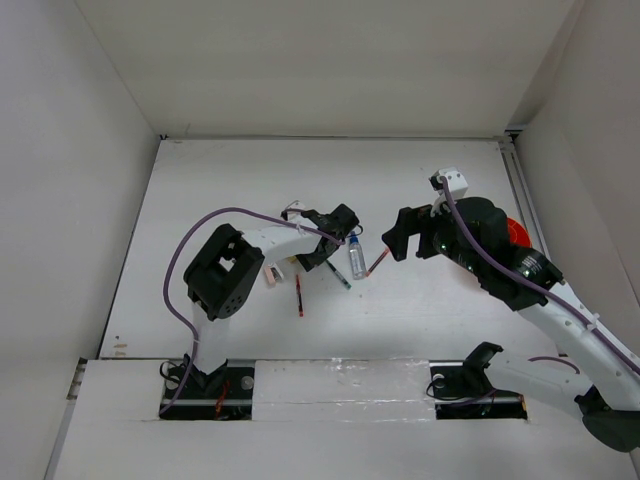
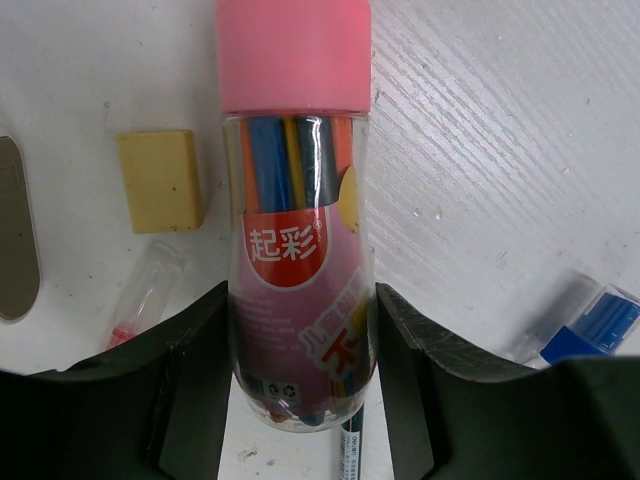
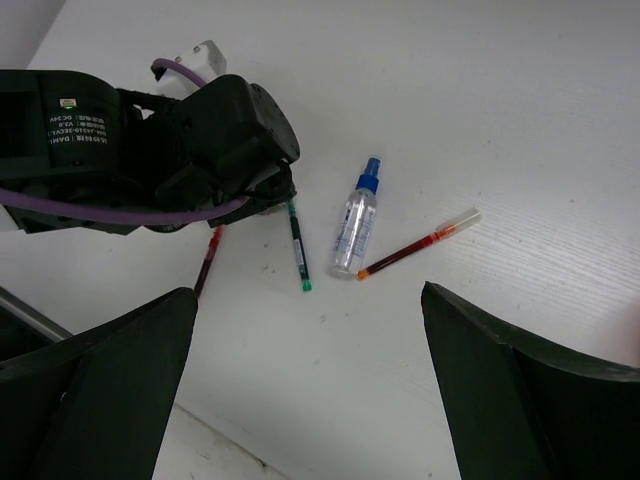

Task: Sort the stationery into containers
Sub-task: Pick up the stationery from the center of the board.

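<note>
My left gripper (image 2: 300, 330) is shut on the pink-capped tube (image 2: 295, 200), one finger against each side; in the top view it sits at mid-table (image 1: 330, 235). A dark-green pen (image 3: 297, 245) lies under the tube's base. A tan eraser (image 2: 160, 180) lies left of the tube. My right gripper (image 3: 310, 310) is wide open and empty, held above the table (image 1: 400, 238). Below it lie the clear blue-capped bottle (image 3: 355, 222) and the orange pen (image 3: 415, 245). The orange-red cup (image 1: 515, 232) is mostly hidden behind the right arm.
A pink-white piece (image 1: 271, 277) lies by the left arm's elbow. The bottle (image 1: 356, 258), orange pen (image 1: 378, 263) and green pen (image 1: 338, 275) cluster between the two grippers. White walls enclose the table on three sides.
</note>
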Tool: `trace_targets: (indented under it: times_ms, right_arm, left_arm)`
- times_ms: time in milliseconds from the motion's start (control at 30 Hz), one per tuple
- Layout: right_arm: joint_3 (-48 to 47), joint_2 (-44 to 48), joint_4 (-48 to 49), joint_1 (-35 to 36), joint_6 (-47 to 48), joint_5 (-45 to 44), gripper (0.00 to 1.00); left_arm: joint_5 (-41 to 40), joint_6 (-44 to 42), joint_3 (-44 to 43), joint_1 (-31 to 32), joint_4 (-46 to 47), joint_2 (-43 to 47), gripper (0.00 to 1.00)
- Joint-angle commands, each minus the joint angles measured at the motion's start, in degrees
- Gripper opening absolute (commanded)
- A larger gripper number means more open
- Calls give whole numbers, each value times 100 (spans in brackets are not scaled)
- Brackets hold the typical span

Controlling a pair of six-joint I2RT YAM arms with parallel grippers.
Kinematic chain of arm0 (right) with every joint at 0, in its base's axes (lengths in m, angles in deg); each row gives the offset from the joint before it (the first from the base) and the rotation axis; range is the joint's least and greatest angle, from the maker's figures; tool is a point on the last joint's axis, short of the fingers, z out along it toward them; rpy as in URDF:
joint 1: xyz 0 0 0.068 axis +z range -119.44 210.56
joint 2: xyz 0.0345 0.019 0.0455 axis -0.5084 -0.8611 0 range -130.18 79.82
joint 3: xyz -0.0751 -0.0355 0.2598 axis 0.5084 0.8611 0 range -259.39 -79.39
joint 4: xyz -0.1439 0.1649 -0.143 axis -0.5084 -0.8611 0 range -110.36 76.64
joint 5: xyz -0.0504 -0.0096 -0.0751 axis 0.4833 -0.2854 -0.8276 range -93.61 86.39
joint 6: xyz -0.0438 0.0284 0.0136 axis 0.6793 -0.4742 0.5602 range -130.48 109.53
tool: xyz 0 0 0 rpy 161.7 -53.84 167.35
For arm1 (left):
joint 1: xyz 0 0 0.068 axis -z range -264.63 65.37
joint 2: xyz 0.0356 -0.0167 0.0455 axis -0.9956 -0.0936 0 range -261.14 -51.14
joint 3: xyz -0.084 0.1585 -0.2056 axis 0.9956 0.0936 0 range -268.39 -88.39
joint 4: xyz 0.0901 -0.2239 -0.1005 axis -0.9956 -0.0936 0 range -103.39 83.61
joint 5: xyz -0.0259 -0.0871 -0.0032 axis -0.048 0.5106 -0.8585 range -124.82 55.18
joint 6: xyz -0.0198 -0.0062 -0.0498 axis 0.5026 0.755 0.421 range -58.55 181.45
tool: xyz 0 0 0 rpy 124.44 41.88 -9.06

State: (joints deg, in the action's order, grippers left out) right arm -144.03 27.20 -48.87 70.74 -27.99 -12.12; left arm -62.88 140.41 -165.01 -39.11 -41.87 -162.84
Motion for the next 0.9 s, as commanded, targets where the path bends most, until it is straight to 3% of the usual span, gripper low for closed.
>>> trace_targets:
  times_ms: [0,133,267,567,867]
  right_arm:
    - [31,6,264,16,38,69,100]
    - [31,-47,316,16,38,69,100]
    - [31,-99,316,16,38,69,100]
    - [31,-99,369,16,38,175,100]
    - [31,-152,422,16,38,280,100]
  left_arm:
    - [-51,287,103,-43,-125,-89,23]
    - [-104,287,51,-43,-178,-36,6]
    - [-384,287,-72,10,-370,148,0]
    - [-806,121,-327,194,-591,411,0]
    - [-868,-468,-134,247,103,605,0]
